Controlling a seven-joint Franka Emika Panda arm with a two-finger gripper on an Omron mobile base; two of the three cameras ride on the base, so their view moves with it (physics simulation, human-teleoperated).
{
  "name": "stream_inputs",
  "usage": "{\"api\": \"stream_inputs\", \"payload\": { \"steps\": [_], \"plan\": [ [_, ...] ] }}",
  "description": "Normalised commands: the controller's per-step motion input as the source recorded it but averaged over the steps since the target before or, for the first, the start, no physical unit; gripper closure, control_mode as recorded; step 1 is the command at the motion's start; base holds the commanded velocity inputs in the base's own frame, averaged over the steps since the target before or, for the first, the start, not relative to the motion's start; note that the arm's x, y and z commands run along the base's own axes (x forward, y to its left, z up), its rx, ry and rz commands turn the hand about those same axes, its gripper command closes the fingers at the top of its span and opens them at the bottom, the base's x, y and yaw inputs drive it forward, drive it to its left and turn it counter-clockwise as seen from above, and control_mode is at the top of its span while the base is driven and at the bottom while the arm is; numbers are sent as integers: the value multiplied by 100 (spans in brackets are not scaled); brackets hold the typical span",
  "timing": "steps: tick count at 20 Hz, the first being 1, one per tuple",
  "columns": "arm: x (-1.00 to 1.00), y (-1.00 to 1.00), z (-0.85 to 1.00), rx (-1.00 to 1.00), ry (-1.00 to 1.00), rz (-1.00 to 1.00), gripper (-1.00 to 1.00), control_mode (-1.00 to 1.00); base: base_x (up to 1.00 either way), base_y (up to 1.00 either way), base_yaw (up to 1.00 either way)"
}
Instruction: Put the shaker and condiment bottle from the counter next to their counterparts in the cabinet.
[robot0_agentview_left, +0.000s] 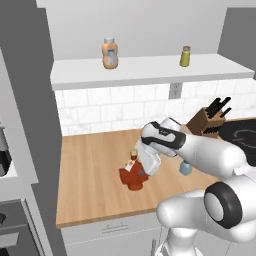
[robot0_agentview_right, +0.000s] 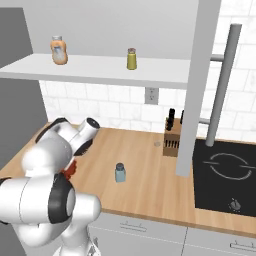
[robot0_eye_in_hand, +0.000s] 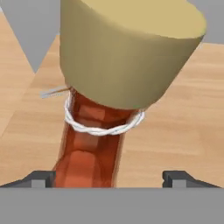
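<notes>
The condiment bottle (robot0_eye_in_hand: 89, 151), standing mid-surface toward the front edge, is judged rigid, smooth and bottom-heavy, so its narrow neck below the gold cap (robot0_eye_in_hand: 127, 48) is best gripped; the gripper (robot0_eye_in_hand: 111, 178) is seen with jaws open, straddling that neck untouched.

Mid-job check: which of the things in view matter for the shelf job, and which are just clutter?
Job:
condiment bottle, with the gripper around its neck
shaker on the counter
orange bottle and yellow-olive shaker in the cabinet

Lying about:
knife block
stovetop
wall outlet
</notes>
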Motion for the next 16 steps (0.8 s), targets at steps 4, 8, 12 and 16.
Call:
{"api": "stream_inputs", "payload": {
  "steps": [4,8,12,16],
  "plan": [
    [4,15,-13,0,3,0,100,-100,0,0,0],
    [1,1,-14,0,2,0,100,-100,0,0,0],
    [-1,0,-6,0,0,0,100,-100,0,0,0],
    [-2,0,24,0,-4,-1,100,-100,0,0,0]
  ]
}}
